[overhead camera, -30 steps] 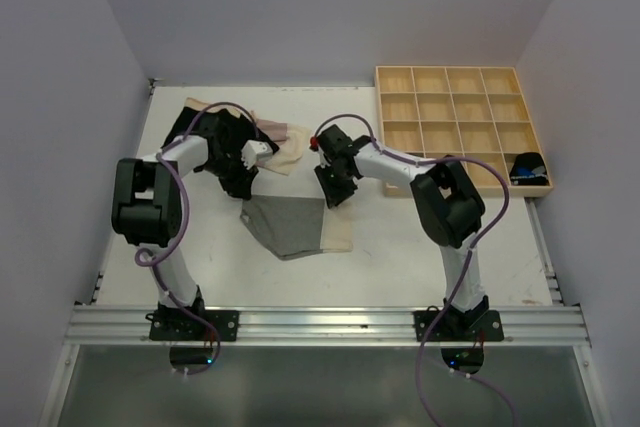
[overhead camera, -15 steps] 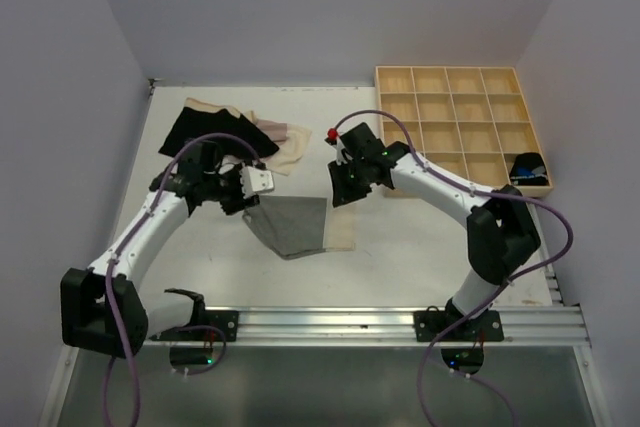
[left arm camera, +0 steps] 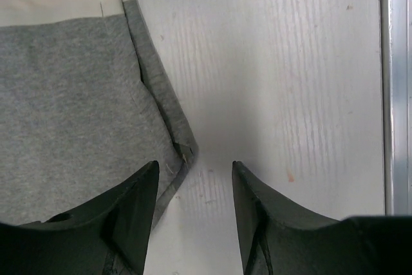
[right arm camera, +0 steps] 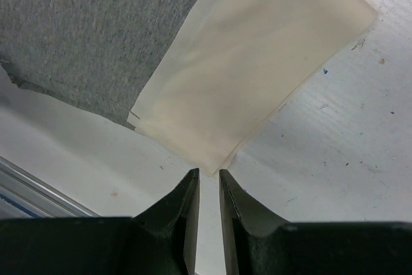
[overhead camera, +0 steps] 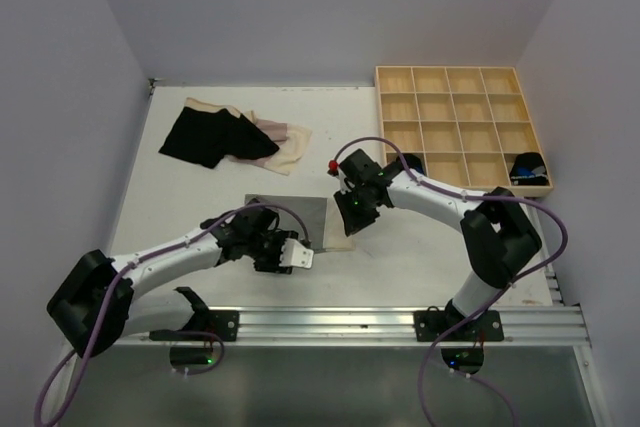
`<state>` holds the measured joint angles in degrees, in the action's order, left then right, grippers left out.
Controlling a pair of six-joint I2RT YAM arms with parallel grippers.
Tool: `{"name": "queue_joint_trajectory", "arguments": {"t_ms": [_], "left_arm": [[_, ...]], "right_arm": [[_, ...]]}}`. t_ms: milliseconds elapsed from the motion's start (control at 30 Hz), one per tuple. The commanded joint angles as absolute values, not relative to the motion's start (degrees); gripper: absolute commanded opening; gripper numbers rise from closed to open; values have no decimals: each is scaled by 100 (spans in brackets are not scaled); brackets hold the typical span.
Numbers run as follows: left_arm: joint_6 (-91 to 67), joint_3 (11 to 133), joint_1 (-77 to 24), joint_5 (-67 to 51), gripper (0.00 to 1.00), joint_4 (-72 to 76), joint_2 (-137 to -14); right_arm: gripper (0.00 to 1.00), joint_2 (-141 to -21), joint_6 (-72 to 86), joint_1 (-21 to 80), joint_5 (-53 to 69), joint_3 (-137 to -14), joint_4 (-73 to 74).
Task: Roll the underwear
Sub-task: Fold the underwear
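**A:** Starting wide: worktop [overhead camera: 420, 257], wooden tray [overhead camera: 448, 73] far right, black-and-beige heap [overhead camera: 212, 135] far left, apparently untouched.

**B:** And centre stage?

**A:** Grey underwear [overhead camera: 305, 212] with a beige end, spread flat. No roll begun, by the look of it; practically everything left to do.

**B:** Hands?

**A:** Left hand [left arm camera: 194, 172] spread open, straddling the grey hem's near corner. Right hand [right arm camera: 209, 175] almost closed, gripping nothing, tips right at the beige corner.
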<state>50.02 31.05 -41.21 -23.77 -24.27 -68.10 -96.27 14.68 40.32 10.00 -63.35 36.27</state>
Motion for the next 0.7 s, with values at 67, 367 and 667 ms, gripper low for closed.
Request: {"name": "queue_joint_trajectory", "arguments": {"t_ms": [67,367,667], "left_arm": [[4693,3006,-4570,-2031,51,-1582,-6908],[4641,3076,-4658,-1758,27,-1547,-7708],[4948,2918,-4658,-1679,6,-2179,-7480]], "right_arm": [[23,-9685,1407,4025,993,-6363,3349],[22,-10406,1257,4025,1063,-6293,3402],[22,-9537,1090,4017,792,-6047,3419]]}}
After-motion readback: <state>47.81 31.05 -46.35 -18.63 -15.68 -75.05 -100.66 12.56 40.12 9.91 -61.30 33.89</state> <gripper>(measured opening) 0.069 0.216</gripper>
